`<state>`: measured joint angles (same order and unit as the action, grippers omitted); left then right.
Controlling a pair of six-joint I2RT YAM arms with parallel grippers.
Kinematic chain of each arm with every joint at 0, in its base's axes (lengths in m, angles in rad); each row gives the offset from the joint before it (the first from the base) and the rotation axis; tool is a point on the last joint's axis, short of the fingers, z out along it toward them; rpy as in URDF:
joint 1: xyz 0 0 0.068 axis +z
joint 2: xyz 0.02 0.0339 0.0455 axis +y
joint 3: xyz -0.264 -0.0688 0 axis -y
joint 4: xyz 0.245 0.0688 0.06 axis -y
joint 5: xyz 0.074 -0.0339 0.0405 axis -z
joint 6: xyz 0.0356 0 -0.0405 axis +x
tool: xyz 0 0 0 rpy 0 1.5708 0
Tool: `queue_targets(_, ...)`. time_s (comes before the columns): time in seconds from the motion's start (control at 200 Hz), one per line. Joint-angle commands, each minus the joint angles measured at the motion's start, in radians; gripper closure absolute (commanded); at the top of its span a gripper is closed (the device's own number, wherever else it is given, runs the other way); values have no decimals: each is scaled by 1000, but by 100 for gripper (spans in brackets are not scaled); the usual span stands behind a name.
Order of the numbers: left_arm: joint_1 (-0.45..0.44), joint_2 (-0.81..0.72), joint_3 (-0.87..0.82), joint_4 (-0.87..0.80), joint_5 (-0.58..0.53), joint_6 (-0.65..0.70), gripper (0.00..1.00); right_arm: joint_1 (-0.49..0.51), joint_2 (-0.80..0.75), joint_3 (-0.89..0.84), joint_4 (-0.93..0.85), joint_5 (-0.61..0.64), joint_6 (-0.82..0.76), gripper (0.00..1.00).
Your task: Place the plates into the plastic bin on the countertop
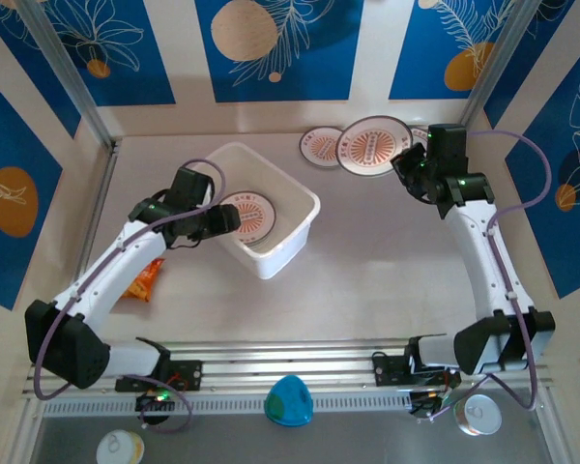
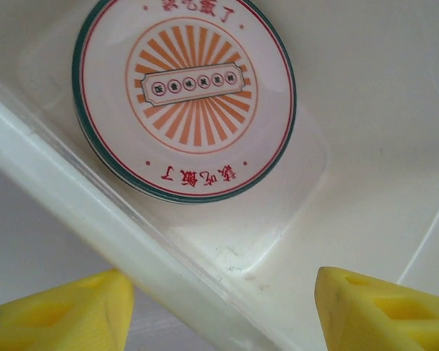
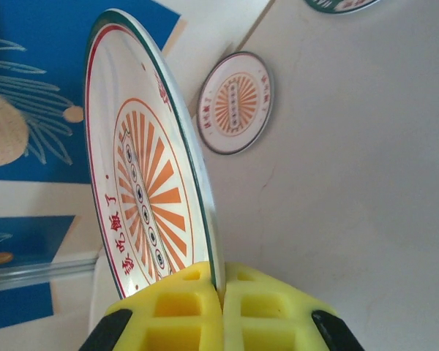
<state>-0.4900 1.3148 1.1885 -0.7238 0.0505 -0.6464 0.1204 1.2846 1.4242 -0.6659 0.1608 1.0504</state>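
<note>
The right jaws pinch the rim of a plate (image 3: pixel 146 190), likely stiff, slick and breakable, above the far tabletop (image 3: pixel 351 183), while the left jaws hang half open, empty, over the plastic bin (image 1: pixel 288 242).

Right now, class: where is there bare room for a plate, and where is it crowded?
Bare: countertop between the plastic bin and right arm; bin floor beside its plate. Crowded: back edge, plates by the right fingers.

lab test booth: railed countertop (image 1: pixel 367 280), patterned walls (image 1: pixel 280 48).
</note>
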Motion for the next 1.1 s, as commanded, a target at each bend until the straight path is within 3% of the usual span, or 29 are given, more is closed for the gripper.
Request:
queue_targets(0.0, -52, 5, 12, 76, 23, -18, 33, 39, -29, 41, -24, 16, 47, 100)
queue_targets(0.295, -90, -32, 44, 52, -72, 13, 33, 162, -48, 65, -36, 79, 87, 100)
queue_targets(0.405, -81, -68, 68, 22, -132, 52, 31, 206, -21, 94, -38, 74, 119, 100)
queue_targets(0.54, -38, -111, 80, 4, -157, 97, 29, 306, 13, 117, 2, 157, 134, 100)
queue_targets(0.835, 250, -85, 95, -5, 50, 159, 27, 501, 184, 212, -5, 309, 225, 100)
queue_targets(1.095, 320, -35, 132, 14, 118, 183, 27, 588, 405, 386, -43, 359, 244, 100)
